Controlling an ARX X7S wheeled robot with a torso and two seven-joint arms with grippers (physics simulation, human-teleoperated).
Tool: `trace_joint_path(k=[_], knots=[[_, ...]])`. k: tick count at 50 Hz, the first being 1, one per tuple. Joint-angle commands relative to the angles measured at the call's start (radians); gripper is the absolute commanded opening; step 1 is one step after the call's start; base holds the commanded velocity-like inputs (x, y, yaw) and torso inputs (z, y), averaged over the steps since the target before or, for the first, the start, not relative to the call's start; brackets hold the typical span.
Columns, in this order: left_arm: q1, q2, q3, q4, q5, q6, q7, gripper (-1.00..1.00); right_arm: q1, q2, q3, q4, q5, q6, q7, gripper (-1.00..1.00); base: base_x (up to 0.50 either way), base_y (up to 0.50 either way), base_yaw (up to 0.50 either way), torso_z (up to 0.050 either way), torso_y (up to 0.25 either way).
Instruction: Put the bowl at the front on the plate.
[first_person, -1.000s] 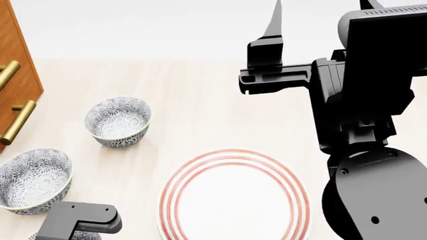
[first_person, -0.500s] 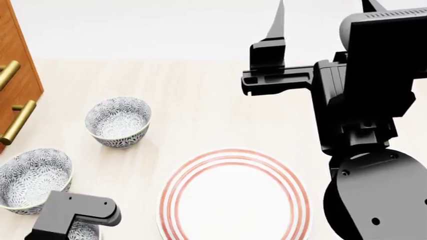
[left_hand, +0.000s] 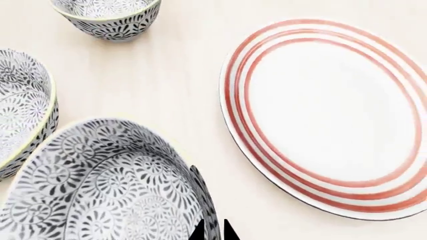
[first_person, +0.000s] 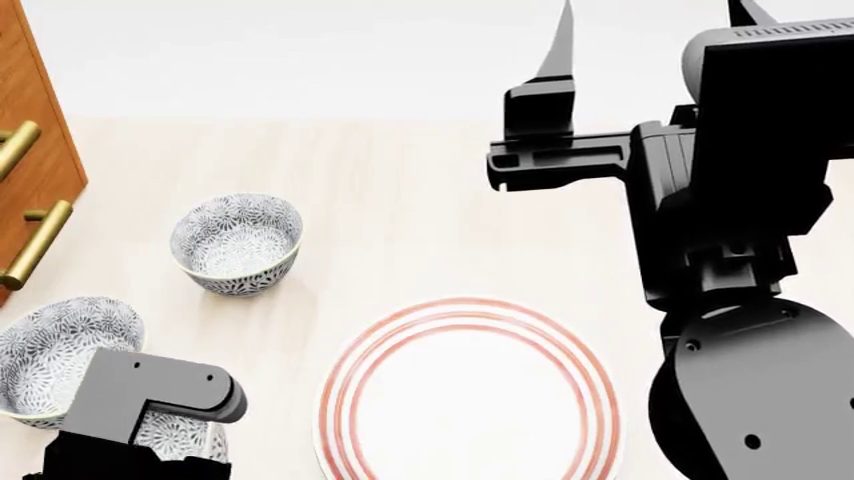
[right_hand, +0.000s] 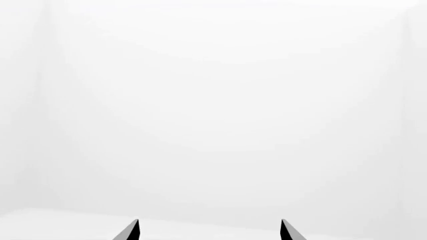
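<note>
Left wrist view fills up with the bowl (left_hand: 100, 185), the nearest of three patterned ones, its rim right against the left hand (left_hand: 212, 231). Only two dark fingertip ends show there, close together at the bowl's wall, so the hand looks pinched on the rim, one finger inside and one outside, though I can't swear how firm the hold is. From the head view the left arm covers most of that bowl (first_person: 171, 438), which sits at the near left corner of the table (first_person: 400, 200), just beside a second bowl (first_person: 47, 360) and well apart from a third bowl (first_person: 236, 242) farther back.

A rim grip suits a deep round dish like this: too wide to span, I'd judge. Its mouth faces up and a little tilted toward the camera; being round, it has no long axis to speak of.

The plate (first_person: 467, 400) lies flat to the bowl's right, bare, nothing on it.

The right hand (first_person: 647, 20) is raised clear with fingers spread, holding nothing, likely parked out of the way.
</note>
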Motion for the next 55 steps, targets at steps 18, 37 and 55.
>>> trace_joint_path(k=[18, 37, 55], knots=[[-0.083, -0.018, 0.006, 0.060, 0.054, 0.029, 0.024, -1.00, 0.004, 0.008, -0.002, 0.002, 0.005, -0.006, 0.005, 1.00, 0.00, 0.00, 0.00, 0.000, 0.000], [-0.150, -0.019, 0.013, 0.075, 0.086, 0.046, 0.063, -1.00, -0.008, 0.014, -0.003, -0.003, 0.006, -0.012, 0.012, 1.00, 0.00, 0.00, 0.00, 0.000, 0.000], [-0.229, -0.011, 0.038, 0.075, 0.129, 0.059, 0.121, -1.00, -0.008, 0.015, -0.019, 0.012, -0.002, -0.031, 0.008, 1.00, 0.00, 0.00, 0.00, 0.000, 0.000]])
